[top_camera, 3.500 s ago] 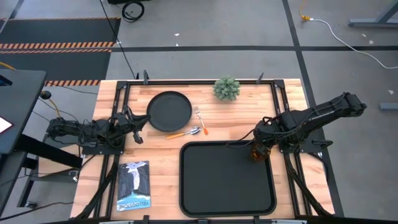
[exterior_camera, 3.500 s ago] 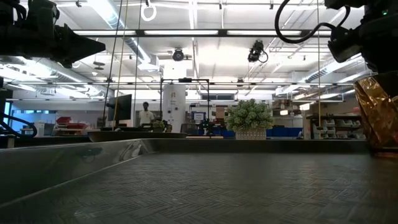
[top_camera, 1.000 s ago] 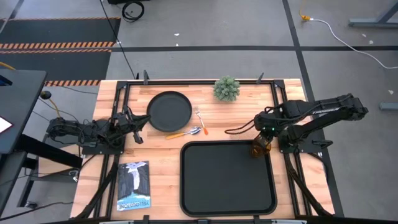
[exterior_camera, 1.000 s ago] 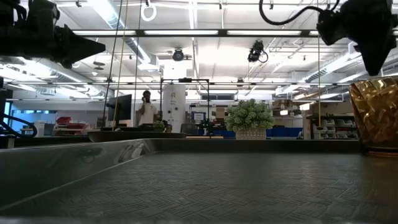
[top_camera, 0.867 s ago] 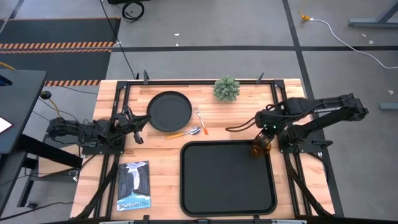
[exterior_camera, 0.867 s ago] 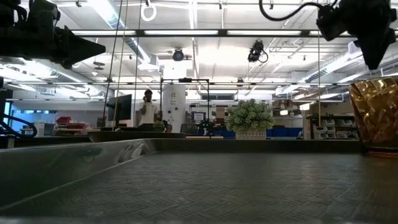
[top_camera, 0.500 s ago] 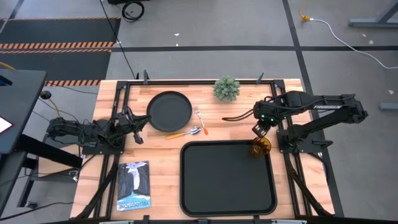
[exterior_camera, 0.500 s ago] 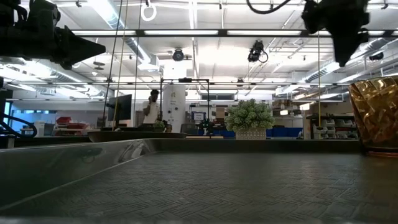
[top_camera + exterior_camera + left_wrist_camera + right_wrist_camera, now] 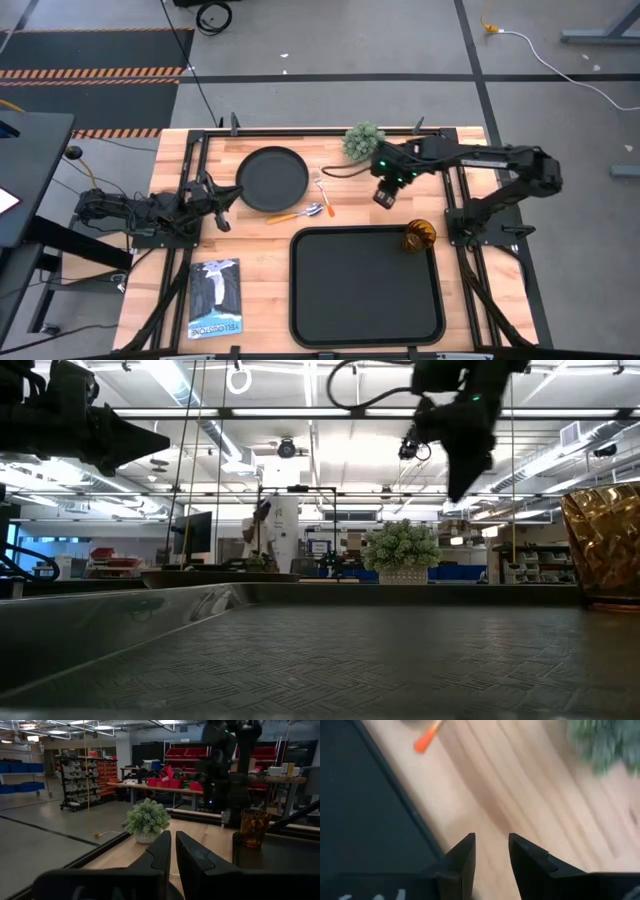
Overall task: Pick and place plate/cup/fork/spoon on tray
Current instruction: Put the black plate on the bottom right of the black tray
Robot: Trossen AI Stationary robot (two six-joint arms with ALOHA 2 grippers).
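Two dark arms work at the wooden counter [image 9: 270,270]. Far on the left side the left pincer [image 9: 226,196] hangs in the air near the counter edge, with its fingers almost together and nothing between them. A booklet [image 9: 215,298] lies flat below it, closer to the front edge. Next comes the round black plate [image 9: 272,179], sitting on the wood just past the left pincer. Beside the plate on its right lie the spoon [image 9: 297,213] and the fork [image 9: 321,192], both with thin orange handles; the spoon is at the plate's lower right edge and the fork is just right of it, with its silver end pointing to the back. A small green plant [image 9: 364,141] stands at the back of the counter. The big black tray [image 9: 365,287] fills the front middle of the counter. The right pincer [image 9: 385,194] hangs in the air over bare wood, between the fork and the tray's back right corner, and its fingers are a little apart and hold nothing. The orange cup [image 9: 419,237] stands upright in the tray's back right corner, apart from the right pincer.
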